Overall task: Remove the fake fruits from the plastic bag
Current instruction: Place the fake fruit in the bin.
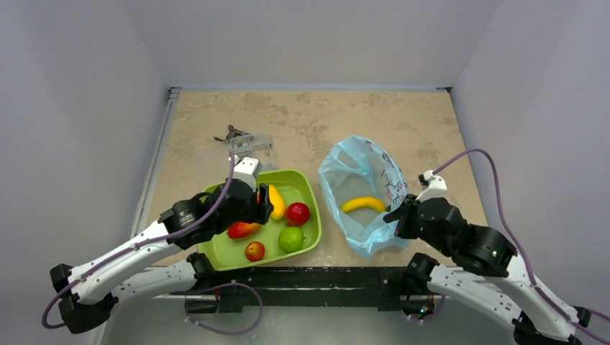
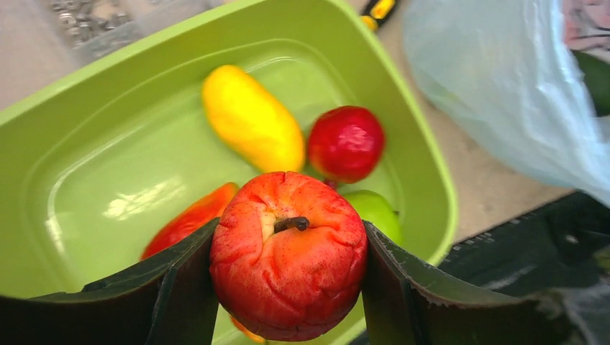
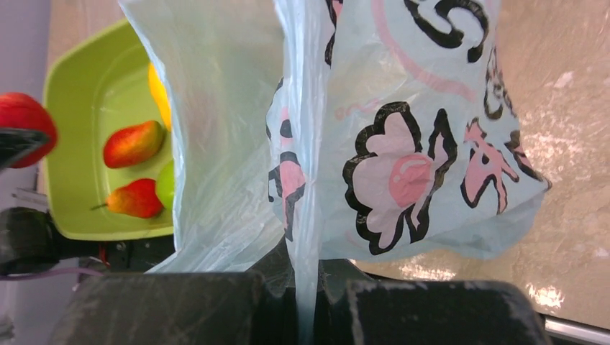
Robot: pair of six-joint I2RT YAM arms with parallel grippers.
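My left gripper (image 2: 289,237) hangs over the lime-green tray (image 1: 226,257), shut on a red round fake fruit (image 2: 288,280) with a dark stem. Below it in the tray lie a red-orange mango (image 2: 188,219), another red round fruit (image 2: 346,142), a green apple (image 2: 375,210) and a small red-yellow pear (image 1: 254,251). The light blue plastic bag (image 1: 374,169) lies open to the right of the tray, with a yellow banana (image 1: 363,204) inside. At the bag's right edge my right gripper (image 3: 308,291) is shut, pinching a fold of the film (image 3: 306,215).
A plain orange-yellow oval fruit (image 2: 252,118) also lies in the tray. A clear plastic piece with a dark object (image 1: 244,142) sits behind the tray. A black frame (image 1: 324,277) runs along the table's near edge, and walls close in the sides and back.
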